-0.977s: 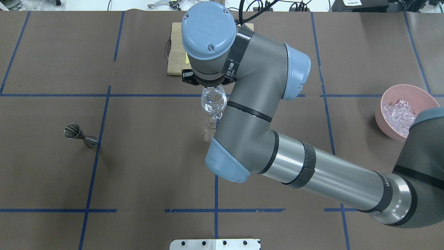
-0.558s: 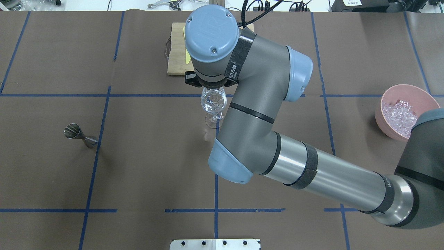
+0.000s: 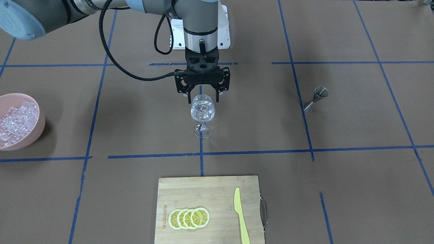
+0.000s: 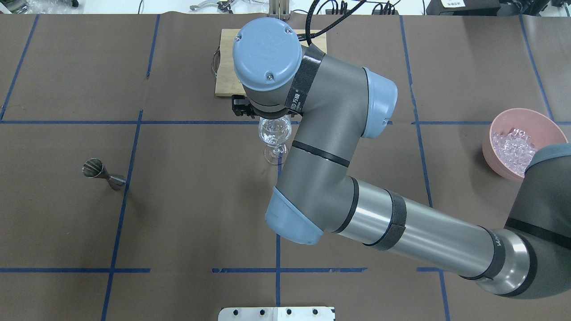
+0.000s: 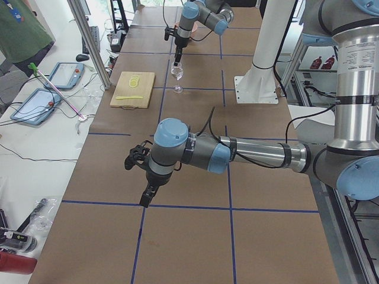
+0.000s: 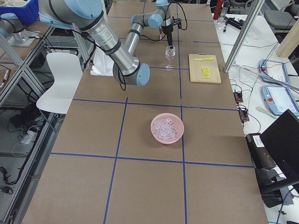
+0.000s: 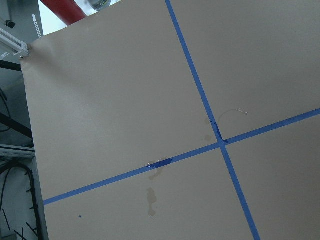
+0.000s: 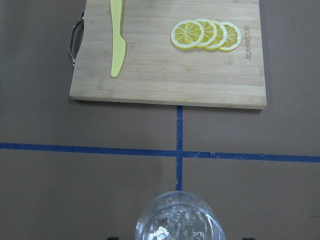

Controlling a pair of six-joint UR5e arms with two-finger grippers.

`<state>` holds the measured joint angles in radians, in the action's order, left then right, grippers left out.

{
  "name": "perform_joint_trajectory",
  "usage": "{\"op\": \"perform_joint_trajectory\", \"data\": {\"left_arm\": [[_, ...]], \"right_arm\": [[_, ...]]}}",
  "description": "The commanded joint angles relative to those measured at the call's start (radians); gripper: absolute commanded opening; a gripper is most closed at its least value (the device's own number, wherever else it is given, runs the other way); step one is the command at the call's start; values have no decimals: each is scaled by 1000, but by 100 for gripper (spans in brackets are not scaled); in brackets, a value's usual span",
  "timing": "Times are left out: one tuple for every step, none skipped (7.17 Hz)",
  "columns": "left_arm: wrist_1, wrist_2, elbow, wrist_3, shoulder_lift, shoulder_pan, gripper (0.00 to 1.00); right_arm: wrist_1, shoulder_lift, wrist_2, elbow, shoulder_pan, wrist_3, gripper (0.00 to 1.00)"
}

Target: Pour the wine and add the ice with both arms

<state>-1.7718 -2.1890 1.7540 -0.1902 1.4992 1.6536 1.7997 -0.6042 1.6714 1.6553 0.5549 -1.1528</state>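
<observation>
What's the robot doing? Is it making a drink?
Sort of! The right gripper hangs just above a wine glass in the middle of the table. Its jaws are open and hold nothing. The glass stands upright with ice in it, and a pink bowl off to the side holds more. The left gripper is over bare table far from the glass. I can't tell if it is open. Lemon slices lie on a wooden board.

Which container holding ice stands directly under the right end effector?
The wine glass, upright just below the right end effector. The pink bowl of ice stands far off to the side, with no end effector near it.
</observation>
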Motion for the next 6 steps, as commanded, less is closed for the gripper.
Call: {"op": "perform_joint_trajectory", "data": {"left_arm": [[-1,0,-4,0,-2,0,100],[3,0,-2,0,-4,0,100],[9,0,-8,0,-5,-2,100],[11,-35,-17,0,-36,-2,100],[2,-76,-16,0,-84,0,100],[0,-116,-16,0,-121,0,100]], "right_arm": [[45,7,49,17,3,4,100],[103,1,110,55,61,19,100],[136,-40,182,93,126,83,100],[136,-130,239,159,199,187,100],[136,-223,319,207,292,302,100],[136,-324,362,250,377,446,100]]}}
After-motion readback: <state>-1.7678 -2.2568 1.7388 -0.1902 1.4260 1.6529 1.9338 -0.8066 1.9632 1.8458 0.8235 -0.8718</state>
